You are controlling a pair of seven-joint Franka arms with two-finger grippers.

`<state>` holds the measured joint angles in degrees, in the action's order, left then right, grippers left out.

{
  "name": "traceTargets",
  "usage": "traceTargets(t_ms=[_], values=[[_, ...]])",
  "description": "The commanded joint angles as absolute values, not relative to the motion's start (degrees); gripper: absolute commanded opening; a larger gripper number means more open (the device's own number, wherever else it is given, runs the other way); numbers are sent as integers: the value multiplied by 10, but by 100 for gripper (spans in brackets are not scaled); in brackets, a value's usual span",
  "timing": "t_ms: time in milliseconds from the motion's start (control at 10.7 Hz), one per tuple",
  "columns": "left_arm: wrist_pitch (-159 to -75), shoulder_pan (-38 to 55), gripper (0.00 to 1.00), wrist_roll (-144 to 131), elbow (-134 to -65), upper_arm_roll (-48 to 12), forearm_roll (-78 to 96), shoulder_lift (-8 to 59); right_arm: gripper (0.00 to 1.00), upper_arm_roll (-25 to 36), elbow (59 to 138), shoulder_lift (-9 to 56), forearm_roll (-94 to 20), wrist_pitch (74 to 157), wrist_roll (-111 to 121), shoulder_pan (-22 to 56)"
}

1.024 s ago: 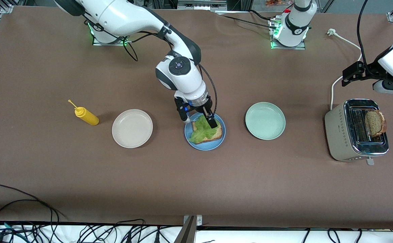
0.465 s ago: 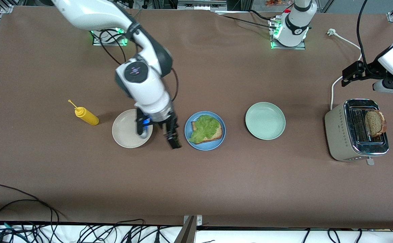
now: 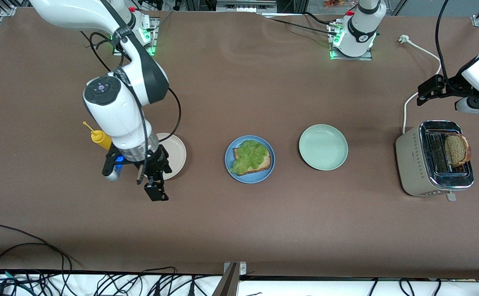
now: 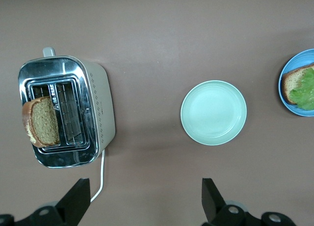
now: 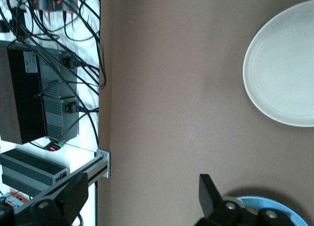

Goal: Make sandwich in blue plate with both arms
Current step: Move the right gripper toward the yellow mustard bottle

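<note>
1. Blue plate (image 3: 249, 176) sits mid-desk, carrying one bread slice (image 3: 264, 161) topped with lettuce (image 3: 248, 156).
2. Cream plate (image 3: 176, 151) at its nine o'clock, pale green plate (image 3: 323, 147) at three o'clock.
3. Right pincer (image 3: 138, 181) hangs spread and empty over the cream plate's rim, hiding part of the yellow bottle (image 3: 99, 138).
4. Left pincer (image 4: 142, 199) waits agape, empty, above the toaster (image 3: 435, 158), bread (image 3: 456, 149) in its slot.
5. No readable writing.

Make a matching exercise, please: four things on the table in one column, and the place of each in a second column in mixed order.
Things:
1. ruffled green lettuce leaf
2. round brown bread slice
3. yellow plastic squeeze bottle
4. round pale green plate

Places:
A. beside the round cream plate
B. in the silver toaster
C. between the round blue plate and the toaster
D. on a square bread slice

Pairs: 1-D, 2-B, 3-A, 4-C
</note>
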<state>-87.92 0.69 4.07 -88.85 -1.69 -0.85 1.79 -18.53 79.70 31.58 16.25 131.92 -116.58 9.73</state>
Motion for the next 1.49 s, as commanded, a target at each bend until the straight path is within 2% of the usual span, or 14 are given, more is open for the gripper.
traceTargets(t_ms=[0,279,651,1024,1396], values=[[-882,3,100,54,-902,-16,7,7,100,-152,804,304,171,1278,-1162,93],[-882,3,100,54,-903,-16,7,8,100,-155,828,289,130,1274,-1085,35],[-882,3,100,55,-904,-16,7,8,100,-149,923,202,-30,1262,-837,-38],[-885,4,100,54,-902,-16,7,8,100,-100,1032,116,-75,1225,-663,-43],[-891,6,100,53,-886,-17,8,11,100,-39,1054,100,-170,1152,-443,-51]])
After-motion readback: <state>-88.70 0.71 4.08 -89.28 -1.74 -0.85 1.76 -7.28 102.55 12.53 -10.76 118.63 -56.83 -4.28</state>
